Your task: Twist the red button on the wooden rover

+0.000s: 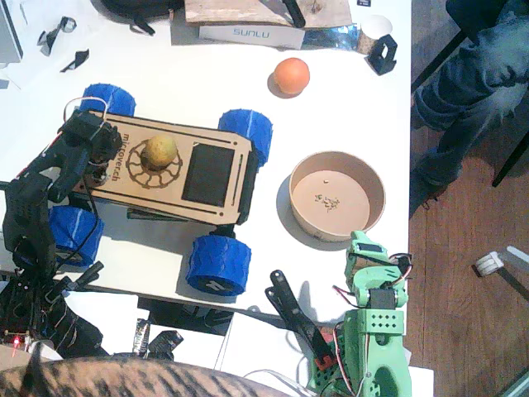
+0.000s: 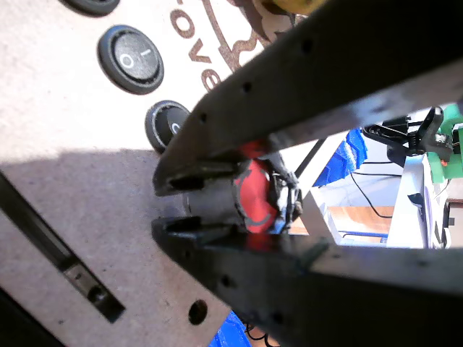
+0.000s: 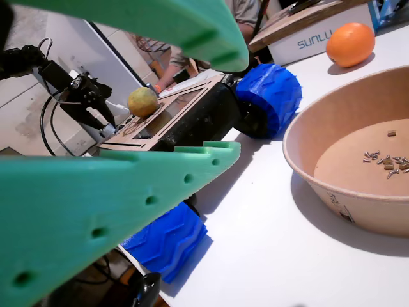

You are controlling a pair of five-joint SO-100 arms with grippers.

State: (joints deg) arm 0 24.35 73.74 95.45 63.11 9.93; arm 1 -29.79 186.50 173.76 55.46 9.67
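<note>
The wooden rover (image 1: 153, 198) sits on its blue wheels at the left of the white table. My black left gripper (image 1: 97, 153) is down on its left end and hides the red button in the fixed view. In a wrist view the left gripper (image 2: 170, 206) has both black jaws pressed onto the red button (image 2: 255, 199), shut on it above the plywood deck (image 2: 65, 130). My green right gripper (image 1: 364, 248) rests at the table's front, beside the bowl. In a wrist view the right gripper (image 3: 233, 102) stands open with nothing in it, facing the rover (image 3: 185, 105).
Three black round buttons (image 2: 131, 58) sit beside the red one. A yellowish ball (image 1: 161, 151) lies in the rover's gear cutout. An orange ball (image 1: 291, 75) is at the back. The tan bowl (image 1: 376, 178) holds small screws. A person (image 1: 471, 91) sits at the right.
</note>
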